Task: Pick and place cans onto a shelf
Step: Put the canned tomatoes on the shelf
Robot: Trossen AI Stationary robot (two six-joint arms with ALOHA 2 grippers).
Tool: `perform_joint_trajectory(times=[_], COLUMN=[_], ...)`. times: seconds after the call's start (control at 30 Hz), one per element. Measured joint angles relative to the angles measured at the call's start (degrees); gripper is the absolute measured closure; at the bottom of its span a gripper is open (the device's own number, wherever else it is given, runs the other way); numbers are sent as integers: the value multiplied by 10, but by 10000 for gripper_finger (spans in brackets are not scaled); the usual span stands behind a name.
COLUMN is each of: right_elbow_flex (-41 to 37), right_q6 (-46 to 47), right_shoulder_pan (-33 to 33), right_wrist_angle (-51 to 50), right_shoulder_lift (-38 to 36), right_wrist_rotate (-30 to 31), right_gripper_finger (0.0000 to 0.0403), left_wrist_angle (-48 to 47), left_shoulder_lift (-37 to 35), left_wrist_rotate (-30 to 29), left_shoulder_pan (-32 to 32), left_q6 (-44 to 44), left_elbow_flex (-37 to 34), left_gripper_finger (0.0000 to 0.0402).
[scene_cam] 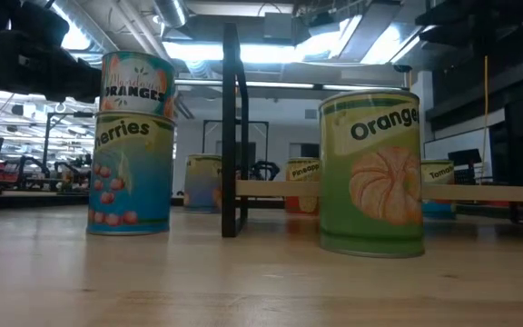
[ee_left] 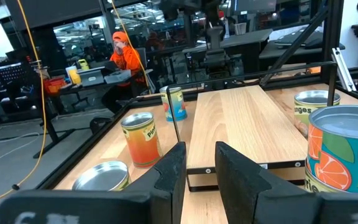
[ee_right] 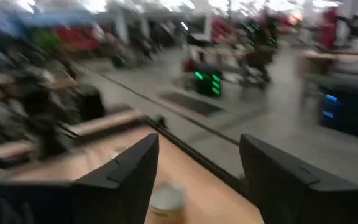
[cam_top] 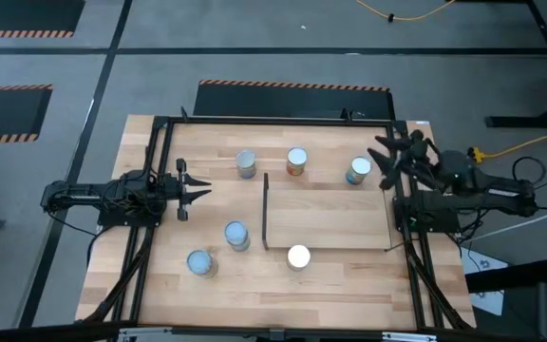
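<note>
Right pincer (cam_top: 387, 161) gapes beside a white-topped can (cam_top: 358, 170).

Green orange-printed can (scene_cam: 371, 173); blue cherry-printed can (scene_cam: 131, 173); light-wood shelf (cam_top: 330, 218).

Eight upright cans, none fully on the shelf (cam_top: 335, 217).
Three cans (cam_top: 296, 161) stand beyond it, four left in two stacks, one white-topped can (cam_top: 298, 256) at its near edge.

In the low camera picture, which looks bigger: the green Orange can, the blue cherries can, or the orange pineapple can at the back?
Largest to smallest as they look:
1. Green Orange can
2. Blue cherries can
3. Orange pineapple can

The pineapple can stands much farther from the camera, so its small look may be distance alone. The first two look close in size.
</note>
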Motion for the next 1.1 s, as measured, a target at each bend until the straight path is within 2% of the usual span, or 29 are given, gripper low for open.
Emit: perform_joint_trajectory(times=[0.27,0.57,0.77,0.97,1.1], right_elbow_flex=[122,223,257,261,261], right_q6=[-1,-10,-58,-91,-113], right_shoulder_pan=[-67,-177,-261,-334,-369], right_wrist_angle=[-119,-260,-317,-341,-374], right_shoulder_lift=[131,250,317,374,409], right_wrist_rotate=[-20,-132,-212,-298,-334], right_gripper_finger=[175,176,176,176,176], left_wrist_angle=[0,0,0,0,0], left_shoulder_lift=[0,0,0,0,0], left_wrist_rotate=[-4,-4,-4,-4,-4], left_shoulder_pan=[0,0,0,0,0], left_q6=[0,0,0,-1,-1], left_elbow_flex=[0,0,0,0,0], left_gripper_finger=[323,323,323,323,323])
